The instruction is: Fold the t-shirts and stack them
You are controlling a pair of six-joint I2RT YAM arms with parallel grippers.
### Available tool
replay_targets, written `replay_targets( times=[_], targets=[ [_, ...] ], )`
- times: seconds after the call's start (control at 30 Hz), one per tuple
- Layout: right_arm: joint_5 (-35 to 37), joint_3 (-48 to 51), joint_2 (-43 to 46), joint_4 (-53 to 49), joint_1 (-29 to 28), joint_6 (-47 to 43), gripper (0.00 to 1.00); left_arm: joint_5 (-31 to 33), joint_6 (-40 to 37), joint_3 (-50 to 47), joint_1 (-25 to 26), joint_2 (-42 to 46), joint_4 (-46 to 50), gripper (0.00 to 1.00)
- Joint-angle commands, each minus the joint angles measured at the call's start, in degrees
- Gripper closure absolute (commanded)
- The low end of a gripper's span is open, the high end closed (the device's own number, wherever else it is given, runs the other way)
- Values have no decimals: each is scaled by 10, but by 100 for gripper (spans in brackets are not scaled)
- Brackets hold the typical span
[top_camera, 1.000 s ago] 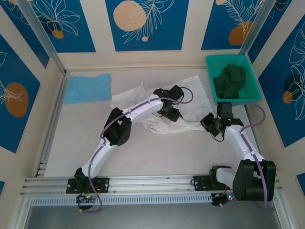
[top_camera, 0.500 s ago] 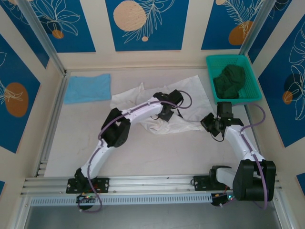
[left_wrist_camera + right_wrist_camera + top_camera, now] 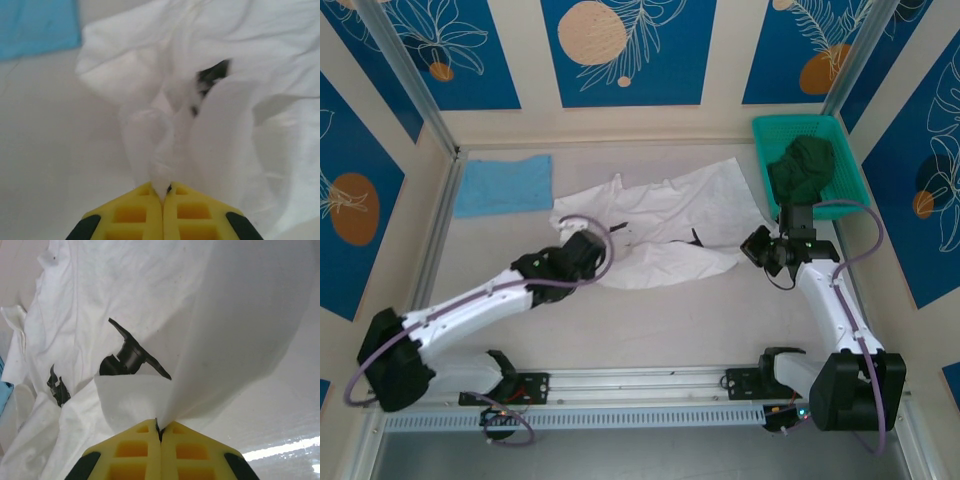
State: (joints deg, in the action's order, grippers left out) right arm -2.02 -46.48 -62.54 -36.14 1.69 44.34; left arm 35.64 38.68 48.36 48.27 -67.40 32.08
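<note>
On the desk [image 3: 650, 320], the white t-shirt [image 3: 660, 225] lay crumpled mid-surface, not folded. Your left pincer [image 3: 162, 194] pinched its left edge and your right pincer [image 3: 160, 430] pinched its right edge. The blue t-shirt [image 3: 503, 184] lay flat at the far left, looking folded. Likely early: the white one needed spreading, folding and stacking.

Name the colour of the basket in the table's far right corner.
The basket is turquoise green, clearest in the top external view.
</note>
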Motion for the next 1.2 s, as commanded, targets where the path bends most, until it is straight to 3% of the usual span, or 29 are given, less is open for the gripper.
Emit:
replay_targets(
  times=[0.0, 0.03, 0.1, 0.13, 0.2, 0.33, 0.4, 0.53, 0.63, 0.7, 0.77, 0.9, 1.17],
  targets=[
    [-20, 1, 10, -26, -2, -8, 100, 125, 180, -63, -12, 127, 112, 77],
    [-19, 5, 12, -26, 0, -4, 100, 141, 206, -76, -14, 161, 139, 67],
    [-10, 20, 28, -23, 7, 16, 100, 159, 214, -106, -16, 238, 149, 65],
    [-8, 33, 37, -17, 11, 25, 97, 162, 207, -116, -17, 263, 146, 59],
    [-6, 53, 58, -8, 28, 47, 89, 179, 216, -119, -19, 300, 162, 38],
    [-14, 71, 100, -1, 71, 77, 85, 184, 147, -98, -26, 292, 134, 29],
    [-23, 77, 121, 14, 80, 81, 74, 154, 79, -70, -35, 243, 96, 23],
    [-40, 61, 115, 28, 74, 65, 66, 33, -8, 18, -74, 95, 64, 12],
    [-39, 41, 101, 23, 61, 53, 63, -125, -40, 89, -141, -35, 67, 12],
    [-46, 38, 91, 43, 41, 39, 49, -224, -58, 128, -177, -114, 54, 15],
    [-33, 16, 54, 41, 5, 16, 43, -237, -63, 170, -190, -182, 56, 14],
    [1, -72, -69, 5, -62, -24, 42, -268, -65, 257, -230, -308, 51, 12],
    [48, -175, -224, 26, -127, -21, 42, -283, -90, 421, -257, -474, 95, 17]
  ],
)
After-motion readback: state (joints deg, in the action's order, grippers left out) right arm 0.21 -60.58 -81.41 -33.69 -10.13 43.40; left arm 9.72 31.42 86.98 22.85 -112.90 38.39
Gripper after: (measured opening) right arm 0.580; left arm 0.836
